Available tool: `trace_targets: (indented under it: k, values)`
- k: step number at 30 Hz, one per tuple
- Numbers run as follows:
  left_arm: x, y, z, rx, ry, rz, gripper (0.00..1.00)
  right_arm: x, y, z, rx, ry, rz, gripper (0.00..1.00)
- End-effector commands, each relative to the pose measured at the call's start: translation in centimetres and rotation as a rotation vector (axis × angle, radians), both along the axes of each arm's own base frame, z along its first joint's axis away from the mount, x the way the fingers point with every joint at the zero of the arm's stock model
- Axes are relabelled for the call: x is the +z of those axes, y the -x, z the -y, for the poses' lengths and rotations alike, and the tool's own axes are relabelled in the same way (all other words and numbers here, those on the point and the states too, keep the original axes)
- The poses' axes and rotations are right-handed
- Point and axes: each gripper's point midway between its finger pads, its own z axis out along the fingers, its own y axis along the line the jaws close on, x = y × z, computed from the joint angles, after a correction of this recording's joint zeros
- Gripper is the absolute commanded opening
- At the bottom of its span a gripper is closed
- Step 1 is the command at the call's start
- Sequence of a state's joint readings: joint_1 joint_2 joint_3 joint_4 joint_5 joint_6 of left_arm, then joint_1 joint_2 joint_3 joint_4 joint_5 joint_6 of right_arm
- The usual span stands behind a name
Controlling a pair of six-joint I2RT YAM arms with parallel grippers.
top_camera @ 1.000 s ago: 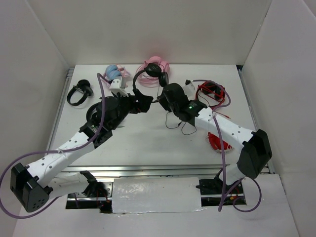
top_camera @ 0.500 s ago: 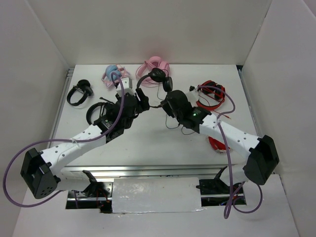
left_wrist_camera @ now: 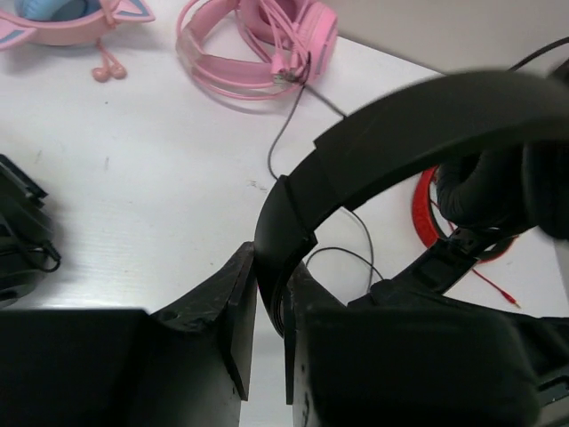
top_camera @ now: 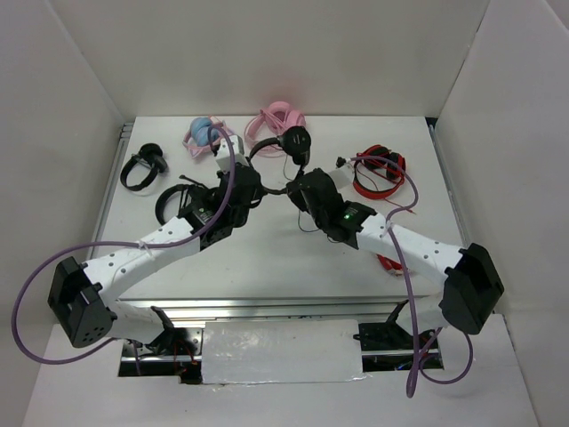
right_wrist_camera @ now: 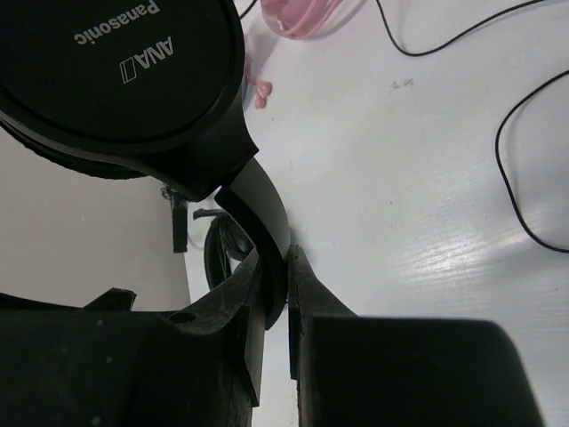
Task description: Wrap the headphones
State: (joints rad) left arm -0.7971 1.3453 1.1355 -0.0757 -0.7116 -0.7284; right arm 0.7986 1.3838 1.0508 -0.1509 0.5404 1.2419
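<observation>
Left claw (left_wrist_camera: 271,298) and right claw (right_wrist_camera: 276,280) each clamp the thin headband (left_wrist_camera: 400,133) of the headphones (right_wrist_camera: 116,71), which look light, springy and best held there.

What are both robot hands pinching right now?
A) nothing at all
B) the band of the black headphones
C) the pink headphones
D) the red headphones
B. In the wrist views, the left gripper and the right gripper are each shut on the thin band of the black headphones, while the pink pair and the red pair lie apart from them on the table.
</observation>
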Motion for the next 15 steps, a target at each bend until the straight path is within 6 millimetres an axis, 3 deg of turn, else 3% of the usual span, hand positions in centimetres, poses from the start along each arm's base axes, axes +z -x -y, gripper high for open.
trace_targets:
  k: [1, 4, 8, 11, 12, 13, 15]
  values:
    - [0.8, 0.0, -0.2, 0.004, -0.038, -0.002, 0.0, 4.7, 0.3, -2.4, 0.115, -0.074, 0.175, 0.08]
    - [1.3, -0.2, -0.6, 0.025, -0.051, 0.009, 0.0, 4.6, 1.4, -3.7, 0.212, -0.037, 0.217, 0.17]
    - [2.1, -0.5, -1.6, 0.066, -0.108, 0.02, 0.0, 5.8, 3.0, -4.0, 0.315, 0.007, 0.296, 0.26]
    - [3.4, -0.8, -2.8, 0.104, -0.143, 0.037, 0.0, 6.5, 4.3, -3.5, 0.38, 0.114, 0.373, 0.54]
    - [3.6, -0.9, -3.1, 0.102, -0.156, 0.038, 0.0, 6.3, 4.6, -3.2, 0.391, 0.153, 0.385, 0.73]
    - [3.9, -1.4, -3.9, 0.11, -0.153, 0.04, 0.0, 7.0, 5.1, -2.7, 0.397, 0.173, 0.412, 0.85]
    - [4.6, -1.8, -3.7, 0.063, -0.14, 0.045, 0.0, 6.3, 5.5, -1.5, 0.41, 0.257, 0.423, 0.94]
